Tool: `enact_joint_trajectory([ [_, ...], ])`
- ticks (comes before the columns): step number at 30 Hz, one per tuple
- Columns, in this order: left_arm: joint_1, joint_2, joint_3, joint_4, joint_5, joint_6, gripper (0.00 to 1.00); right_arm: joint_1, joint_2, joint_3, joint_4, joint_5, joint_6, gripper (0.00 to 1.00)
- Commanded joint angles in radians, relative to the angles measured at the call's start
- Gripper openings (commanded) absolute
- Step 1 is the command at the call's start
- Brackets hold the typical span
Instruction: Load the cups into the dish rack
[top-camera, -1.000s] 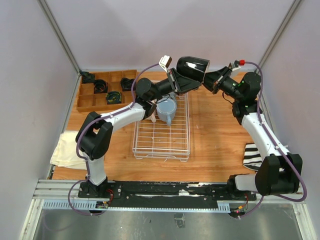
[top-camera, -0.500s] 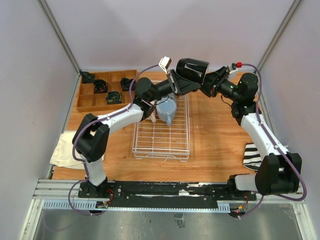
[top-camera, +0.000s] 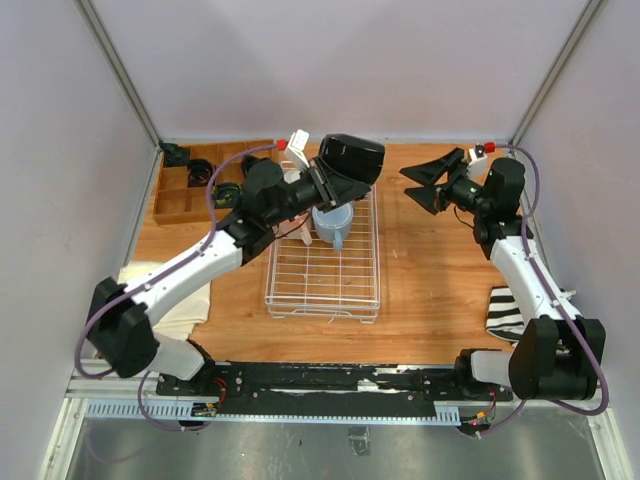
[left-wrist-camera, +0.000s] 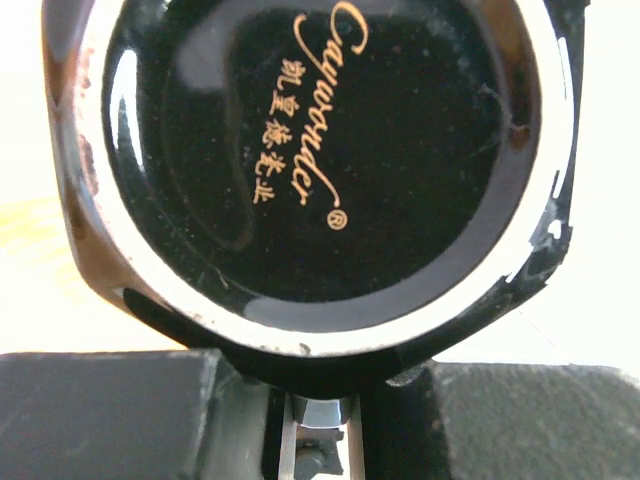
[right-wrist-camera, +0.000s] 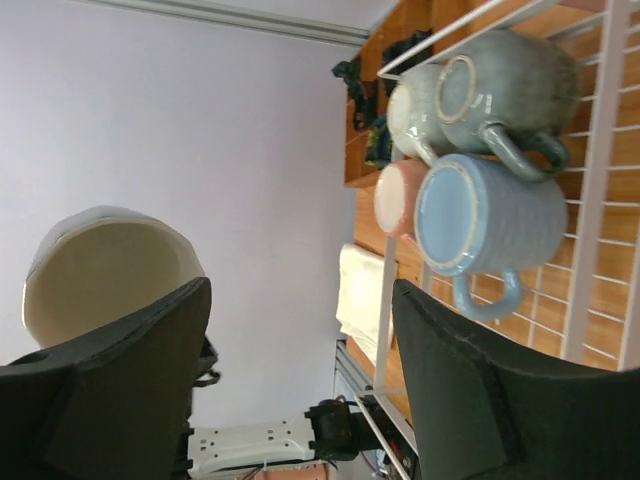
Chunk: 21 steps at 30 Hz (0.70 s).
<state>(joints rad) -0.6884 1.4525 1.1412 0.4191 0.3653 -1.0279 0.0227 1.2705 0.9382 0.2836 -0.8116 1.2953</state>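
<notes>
Tabletop (top-camera: 430, 270): left claw (top-camera: 320, 186) holds black mug (top-camera: 353, 163) above far edge of dish rack (top-camera: 322, 287)

Robot lab cell: blank panel walls (top-camera: 330, 70), aluminium mounting rail (top-camera: 115, 380).

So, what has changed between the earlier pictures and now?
The right gripper let go of the black mug, opened and drew back to the right. The left gripper, holding the mug alone, carried it left, toward the far end of the rack. The rack and the blue mug in it stayed put.
</notes>
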Motion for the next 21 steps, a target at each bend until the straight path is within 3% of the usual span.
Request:
enact_joint_trajectory([
  [1,-0.025,-0.177,-0.030,-0.317,-0.300,0.131,0.00,-0.041,-0.036,0.058,-0.244,-0.013,-0.267,0.76],
  [8,-0.121,-0.247,-0.031,-0.752,-0.674,0.064,0.00,-0.050,-0.029,0.202,-0.583,0.097,-0.579,0.92],
  [14,-0.219,-0.187,0.033,-0.990,-0.888,-0.037,0.01,-0.050,-0.016,0.247,-0.666,0.188,-0.659,0.93],
  [21,-0.239,-0.105,0.095,-1.157,-1.001,-0.101,0.01,-0.051,-0.002,0.278,-0.721,0.218,-0.719,0.93],
])
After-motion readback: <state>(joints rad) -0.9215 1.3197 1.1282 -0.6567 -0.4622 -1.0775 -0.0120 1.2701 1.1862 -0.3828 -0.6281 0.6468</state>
